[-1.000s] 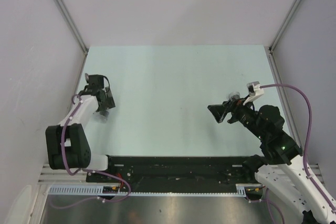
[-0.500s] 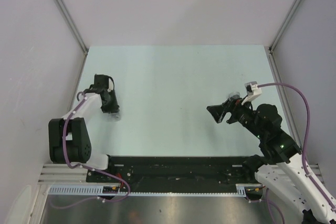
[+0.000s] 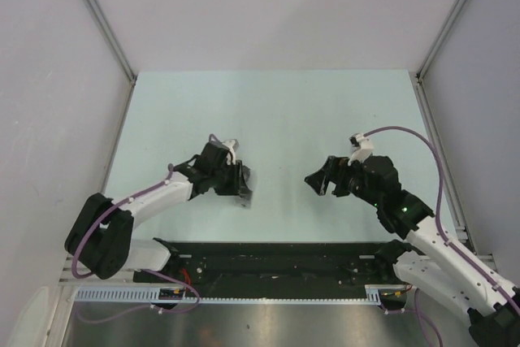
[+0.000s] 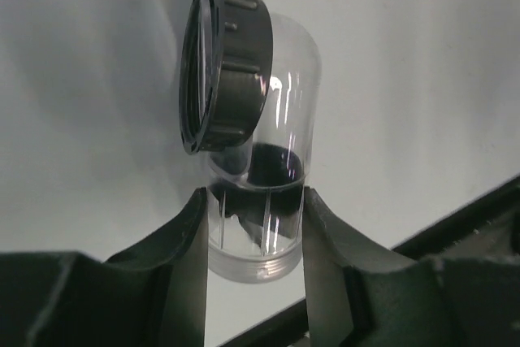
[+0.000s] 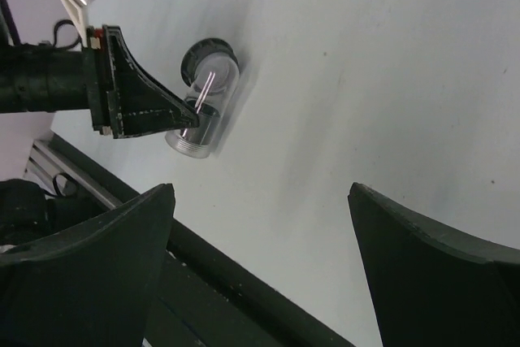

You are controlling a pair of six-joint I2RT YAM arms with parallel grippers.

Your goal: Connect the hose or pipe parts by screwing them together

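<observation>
The left gripper [image 4: 253, 201] was shut tight on a clear pipe part [image 4: 284, 119]. Its two fingers [image 4: 191, 241] pinched the see-through tube low down, just above the screw end [image 4: 256, 270]. At the other end sat a dark ring [image 4: 231, 71], tipped to one side. The part was held near the middle of the pale table [image 3: 276, 111], a little to the left. I could not tell if it touched the table or hung just over it.

The right gripper [image 5: 260, 193] was wide open with nothing in it. It faced the held part from the right, with a gap between them. I could not see a second pipe part anywhere in the pictures.

I think the step in hand was bringing this part in so it could be joined. To do it well, the left gripper should hold firm but keep off the screw end, since that end must be free. The other piece should line up straight with the threads before any turning, or it may go on crooked.
</observation>
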